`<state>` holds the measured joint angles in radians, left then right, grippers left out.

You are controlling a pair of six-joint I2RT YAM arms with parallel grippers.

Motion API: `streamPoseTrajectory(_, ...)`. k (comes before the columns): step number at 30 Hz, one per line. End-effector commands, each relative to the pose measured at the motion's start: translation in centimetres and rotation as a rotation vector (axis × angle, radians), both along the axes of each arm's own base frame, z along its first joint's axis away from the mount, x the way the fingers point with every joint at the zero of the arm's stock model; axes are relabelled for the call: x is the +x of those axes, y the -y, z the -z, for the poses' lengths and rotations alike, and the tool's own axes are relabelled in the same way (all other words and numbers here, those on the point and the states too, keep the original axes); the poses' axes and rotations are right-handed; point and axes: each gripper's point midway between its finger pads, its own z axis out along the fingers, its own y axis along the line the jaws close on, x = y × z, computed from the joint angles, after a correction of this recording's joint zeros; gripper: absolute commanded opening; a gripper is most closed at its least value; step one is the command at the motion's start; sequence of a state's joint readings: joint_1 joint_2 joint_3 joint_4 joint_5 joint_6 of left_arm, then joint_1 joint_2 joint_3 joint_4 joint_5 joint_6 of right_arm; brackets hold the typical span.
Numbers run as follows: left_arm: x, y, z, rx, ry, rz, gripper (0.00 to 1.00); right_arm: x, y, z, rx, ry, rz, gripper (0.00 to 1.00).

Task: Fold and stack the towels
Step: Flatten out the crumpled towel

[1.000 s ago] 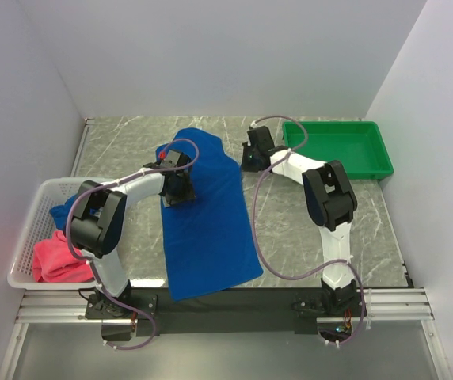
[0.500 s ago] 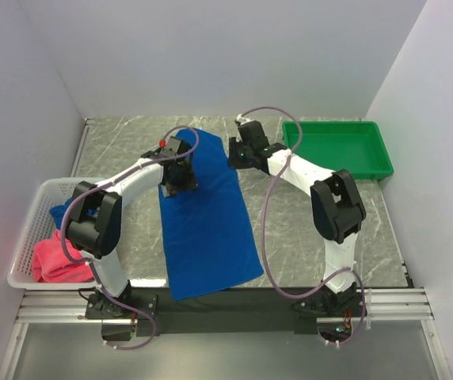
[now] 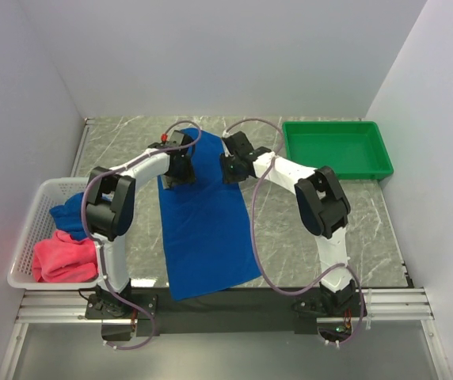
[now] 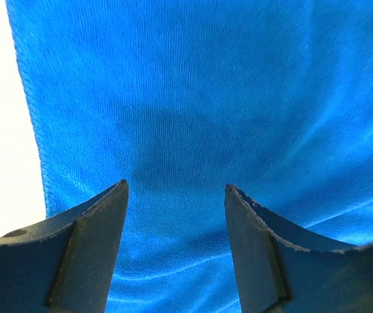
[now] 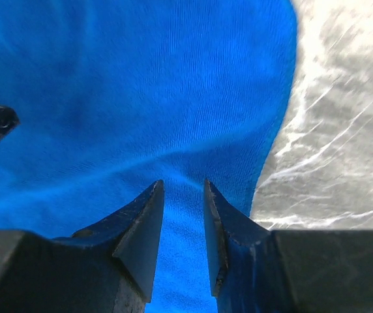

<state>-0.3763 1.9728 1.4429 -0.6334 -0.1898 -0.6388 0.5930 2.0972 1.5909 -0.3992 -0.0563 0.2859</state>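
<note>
Plain white walls (image 3: 226, 55) close in three sides of a grey marble-patterned table (image 3: 369, 229) under even, soft light, with an aluminium rail (image 3: 52, 305) running along its near edge

A royal blue towel (image 3: 207, 226) lies spread flat lengthwise, its slightly rippled far end beneath the jaws of the left gripper (image 4: 177, 189) and right gripper (image 5: 183, 186), while a crumpled blue towel (image 3: 66, 212) and a bunched pink-red towel (image 3: 60, 260) lie well left of the left jaws.

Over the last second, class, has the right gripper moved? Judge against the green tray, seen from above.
Yes. The right gripper has moved left, away from the green tray, and now hangs over the right edge of the blue towel.
</note>
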Motion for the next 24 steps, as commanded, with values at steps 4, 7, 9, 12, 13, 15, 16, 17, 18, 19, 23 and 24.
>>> streamPoseTrajectory(4,-3.9,0.2,2.0,-0.014,-0.087,0.025,0.66,-3.6,0.6,2.2,-0.075,-0.072,-0.030,0.38)
streamPoseTrajectory(7,-6.9,0.5,3.2,-0.038,-0.129,0.026,0.63,-6.4,1.7,2.9,-0.117,-0.117,-0.053,0.38)
streamPoseTrajectory(9,-8.5,1.5,3.1,-0.069,-0.133,0.050,0.61,-8.9,3.0,3.5,-0.150,-0.162,-0.063,0.38)
streamPoseTrajectory(12,-12.3,2.9,3.4,-0.128,-0.174,0.093,0.60,-12.3,5.1,3.8,-0.174,-0.205,-0.063,0.38)
streamPoseTrajectory(13,-14.1,2.6,4.0,-0.131,-0.206,0.086,0.60,-14.1,6.2,4.7,-0.195,-0.238,-0.066,0.38)
streamPoseTrajectory(15,-15.9,3.4,3.0,-0.165,-0.196,0.112,0.59,-15.7,7.0,3.7,-0.175,-0.235,-0.060,0.38)
streamPoseTrajectory(16,-17.5,3.1,3.4,-0.167,-0.218,0.099,0.59,-16.8,7.4,3.6,-0.173,-0.247,-0.064,0.38)
streamPoseTrajectory(17,-18.2,3.1,3.3,-0.173,-0.220,0.097,0.59,-19.0,8.2,4.5,-0.192,-0.282,-0.074,0.38)
streamPoseTrajectory(18,-19.0,3.9,2.3,-0.206,-0.202,0.120,0.59,-19.7,8.3,3.7,-0.174,-0.271,-0.081,0.38)
streamPoseTrajectory(19,-20.3,3.7,2.6,-0.214,-0.218,0.106,0.60,-21.5,9.2,4.5,-0.189,-0.304,-0.086,0.38)
streamPoseTrajectory(23,-23.5,5.5,1.6,-0.281,-0.228,0.152,0.62,-25.5,8.9,4.0,-0.133,-0.352,-0.147,0.39)
streamPoseTrajectory(24,-24.2,6.2,1.2,-0.299,-0.226,0.181,0.63,-25.6,8.7,3.2,-0.107,-0.334,-0.162,0.39)
